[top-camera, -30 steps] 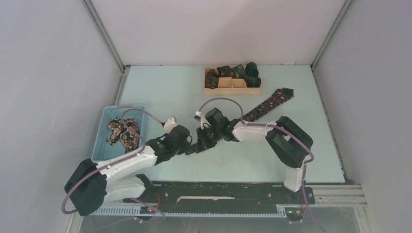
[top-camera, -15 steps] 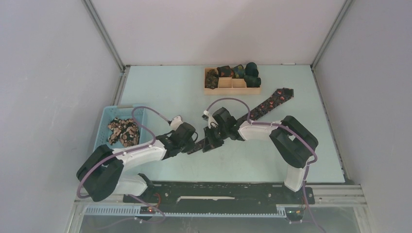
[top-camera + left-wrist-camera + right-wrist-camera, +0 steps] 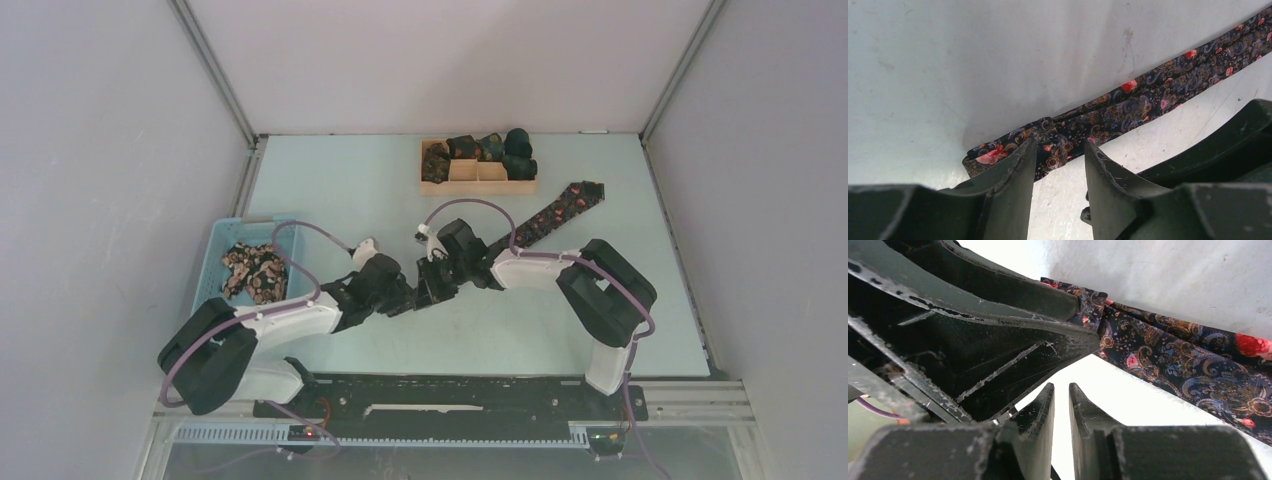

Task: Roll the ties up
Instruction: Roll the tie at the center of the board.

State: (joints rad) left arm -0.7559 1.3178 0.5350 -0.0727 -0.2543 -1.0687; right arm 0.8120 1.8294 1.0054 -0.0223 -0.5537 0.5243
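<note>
One dark floral tie (image 3: 550, 215) lies stretched diagonally on the table, from mid-table up to the far right. Its near end is folded over on itself (image 3: 1043, 135). In the left wrist view my left gripper (image 3: 1060, 150) is open, its fingertips resting at that folded end with the tie in the gap. My right gripper (image 3: 1061, 390) is right beside it, jaws a narrow slit apart with nothing between them. The tie (image 3: 1188, 360) runs just beyond it. Seen from above, the left gripper (image 3: 405, 298) and right gripper (image 3: 428, 290) almost touch over the tie's near end.
A light-blue basket (image 3: 215, 285) at the left holds loose patterned ties. A wooden divided tray (image 3: 480, 185) at the back holds several rolled ties. In the right wrist view the left gripper's black fingers (image 3: 998, 340) fill the upper left.
My left arm swung right toward the right gripper, then its jaws opened at the tie's folded end. The right jaws parted slightly.
</note>
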